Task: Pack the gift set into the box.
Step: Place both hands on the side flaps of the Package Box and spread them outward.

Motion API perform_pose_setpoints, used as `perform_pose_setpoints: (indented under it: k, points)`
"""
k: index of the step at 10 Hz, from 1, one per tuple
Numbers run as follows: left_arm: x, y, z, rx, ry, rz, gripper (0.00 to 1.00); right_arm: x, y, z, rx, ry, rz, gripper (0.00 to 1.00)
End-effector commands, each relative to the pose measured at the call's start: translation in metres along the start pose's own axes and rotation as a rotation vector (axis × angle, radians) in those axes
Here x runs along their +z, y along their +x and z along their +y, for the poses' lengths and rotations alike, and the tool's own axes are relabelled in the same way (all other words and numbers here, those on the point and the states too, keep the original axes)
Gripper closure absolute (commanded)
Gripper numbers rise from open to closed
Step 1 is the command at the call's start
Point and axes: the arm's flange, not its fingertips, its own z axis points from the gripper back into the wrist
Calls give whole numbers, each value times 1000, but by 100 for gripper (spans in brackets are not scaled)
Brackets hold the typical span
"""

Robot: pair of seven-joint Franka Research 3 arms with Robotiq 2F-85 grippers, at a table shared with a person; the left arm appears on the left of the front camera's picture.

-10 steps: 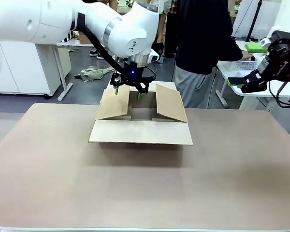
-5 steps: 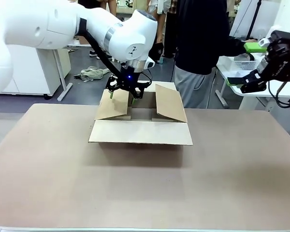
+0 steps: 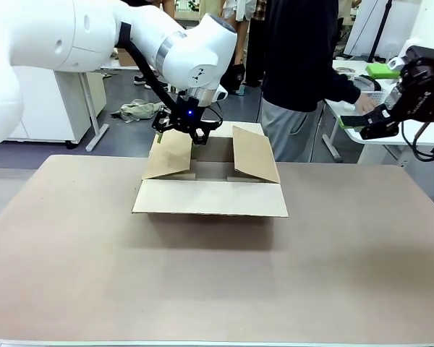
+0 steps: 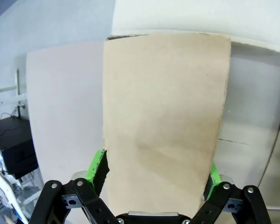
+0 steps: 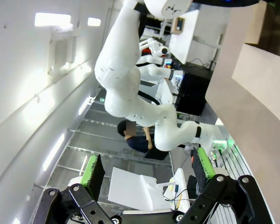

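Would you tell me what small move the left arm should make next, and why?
Probably push the left flap outward: the open left gripper sits at its top edge, and the flap stands raised beside the box opening, while the near flap already lies folded out.

This looks like a robotics lab: a large white robot arm (image 3: pixel 94 36) reaches over a plain brown table (image 3: pixel 347 275), and behind it a white work table (image 3: pixel 362 152) stands on a bare grey floor (image 3: pixel 130 134). The right wrist view shows strip lights (image 5: pixel 49 19) on a white ceiling. A person (image 3: pixel 304 50) stands at the far side.
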Motion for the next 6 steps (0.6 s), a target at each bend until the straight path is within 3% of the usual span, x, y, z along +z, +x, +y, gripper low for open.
perform_pose_setpoints:
  k: [1,6]
  points:
    - [11,-12,13,16,37,-28,0,0,2,1,26,9,4,0]
    - [22,-23,47,88,37,-39,0,0,2,1,26,9,4,0]
